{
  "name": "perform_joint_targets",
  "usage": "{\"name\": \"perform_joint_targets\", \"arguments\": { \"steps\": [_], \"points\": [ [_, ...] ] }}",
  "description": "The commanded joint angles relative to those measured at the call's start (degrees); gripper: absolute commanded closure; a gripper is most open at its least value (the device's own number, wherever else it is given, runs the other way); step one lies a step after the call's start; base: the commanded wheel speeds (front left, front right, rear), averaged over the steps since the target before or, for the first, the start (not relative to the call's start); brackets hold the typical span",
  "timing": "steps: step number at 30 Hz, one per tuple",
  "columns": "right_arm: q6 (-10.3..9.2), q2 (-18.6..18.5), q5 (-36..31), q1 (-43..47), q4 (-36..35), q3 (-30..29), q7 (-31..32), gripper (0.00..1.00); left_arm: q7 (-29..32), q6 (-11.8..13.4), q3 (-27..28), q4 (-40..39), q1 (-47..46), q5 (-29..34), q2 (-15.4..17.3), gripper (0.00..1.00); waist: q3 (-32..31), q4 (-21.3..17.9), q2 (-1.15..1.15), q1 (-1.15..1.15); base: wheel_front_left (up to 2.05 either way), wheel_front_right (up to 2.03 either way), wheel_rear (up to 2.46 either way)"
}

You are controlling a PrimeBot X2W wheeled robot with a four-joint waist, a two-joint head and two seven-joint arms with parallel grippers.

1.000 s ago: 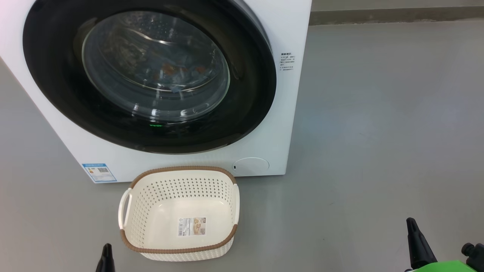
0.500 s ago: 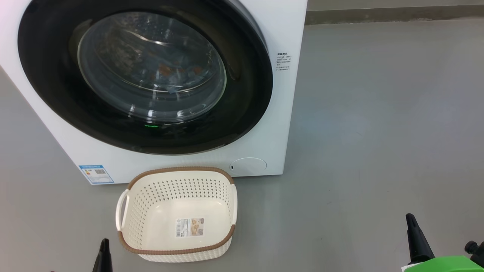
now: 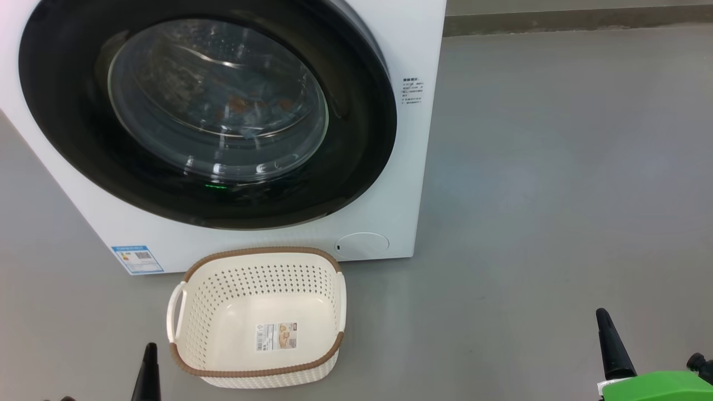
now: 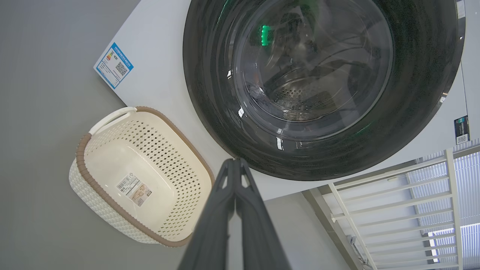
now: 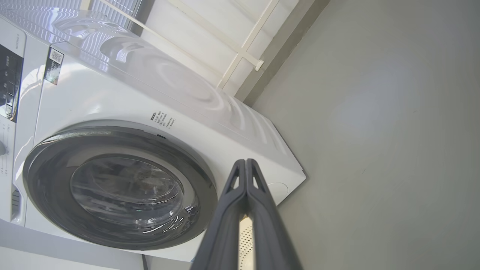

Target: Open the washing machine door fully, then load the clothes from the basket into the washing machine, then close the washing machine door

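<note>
Head view: you saw the washing machine door [image 3: 356, 139] closed against the washing machine [image 3: 418, 50]. The clothes [image 3: 253, 108] lay inside the drum, visible behind the door glass. The basket [image 3: 262, 252] stood empty on the grey floor [image 3: 557, 195], just in front of the machine base. The left gripper [image 3: 149, 356] and right gripper [image 3: 606, 328] each had their fingers pressed together, holding nothing, well apart from the door.

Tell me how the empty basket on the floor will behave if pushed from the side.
The basket looks like thin perforated plastic and holds nothing, so it is probably light. On the smooth floor it would likely slide rather than tip, being low and wide.
</note>
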Motion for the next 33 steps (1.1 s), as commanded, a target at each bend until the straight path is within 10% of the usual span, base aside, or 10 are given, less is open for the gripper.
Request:
{"name": "perform_joint_targets", "arguments": {
  "steps": [1,33],
  "points": [
    [-0.2,-0.57,2.4,-2.52,-1.32,1.3,0.56,1.0,0.64,-0.81,1.55,-1.75,-2.65,-2.35,0.98,1.0,0.0,-0.1,0.0,0.0,0.0,0.0,0.0],
    [-0.29,-0.52,24.17,-4.72,-1.13,2.58,5.95,1.0,5.9,-2.01,3.78,-2.79,-4.84,-21.1,1.41,1.0,0.02,-1.52,0.0,0.0,0.0,0.0,0.0]
  ]
}}
